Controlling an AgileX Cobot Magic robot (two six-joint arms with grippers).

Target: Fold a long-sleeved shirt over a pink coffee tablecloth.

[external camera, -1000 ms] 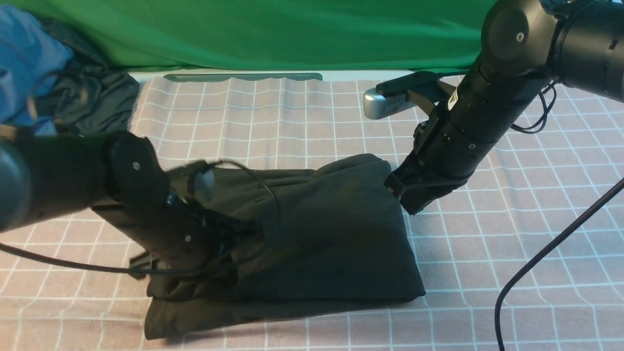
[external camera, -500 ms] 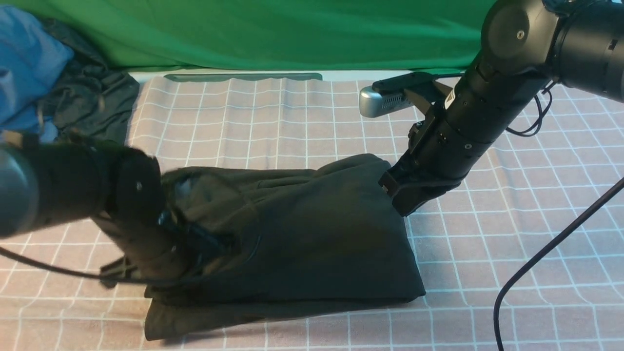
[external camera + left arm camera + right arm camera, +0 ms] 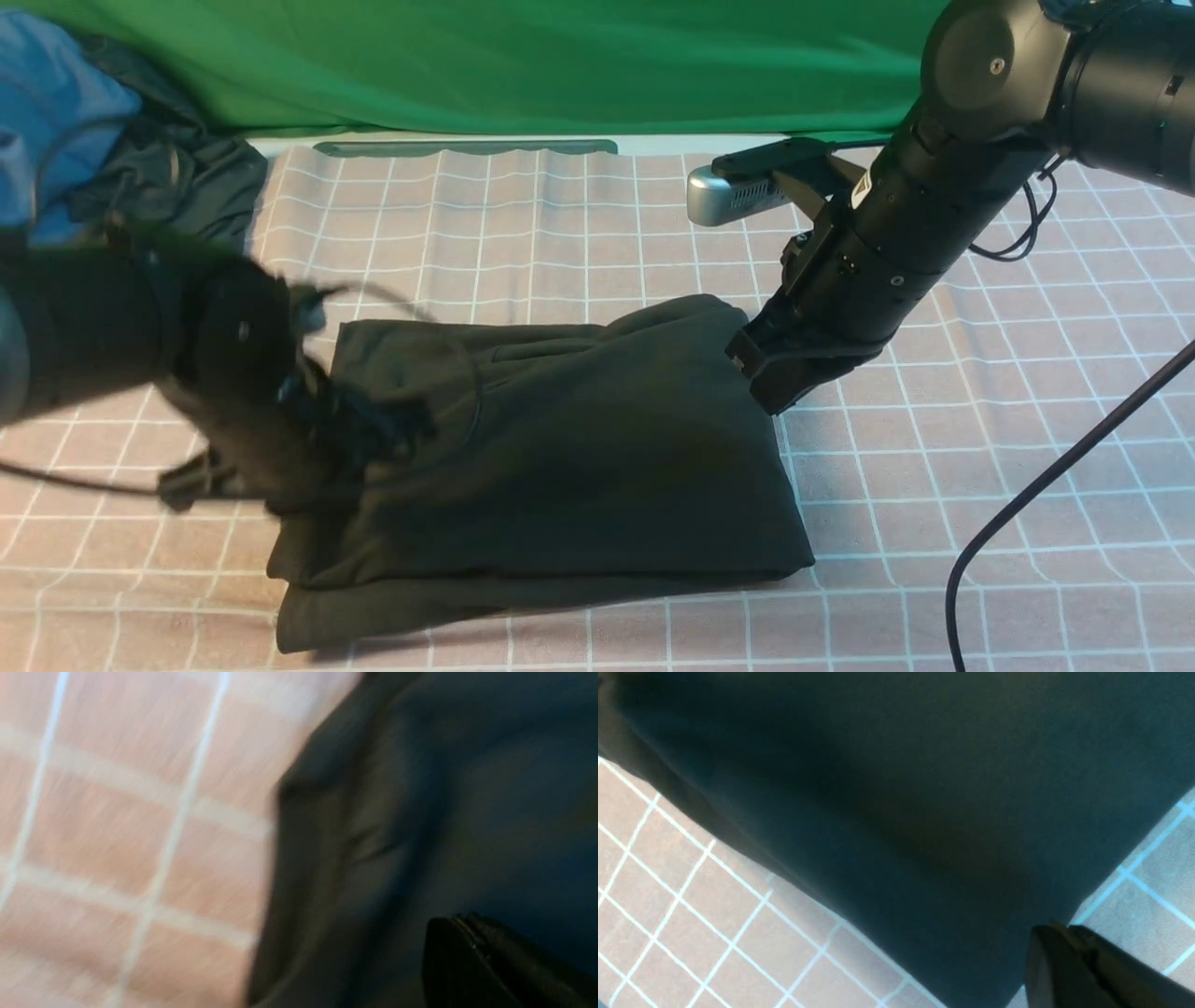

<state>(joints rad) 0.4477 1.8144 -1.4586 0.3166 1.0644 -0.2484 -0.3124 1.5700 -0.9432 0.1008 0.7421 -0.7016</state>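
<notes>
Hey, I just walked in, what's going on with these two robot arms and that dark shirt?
A two-armed robot is folding a black long-sleeved shirt on a pink grid tablecloth. The shirt lies in a compact folded bundle. The left gripper, blurred with motion, is at the bundle's left edge; the right gripper is at its far right corner. Both jaws are shut, with no cloth visibly held.

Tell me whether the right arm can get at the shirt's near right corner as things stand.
Probably yes. The right gripper sits shut at the long-sleeved shirt's right edge, and only bare pink coffee tablecloth lies along that edge down to the corner; the left arm is across on the other side.
</notes>
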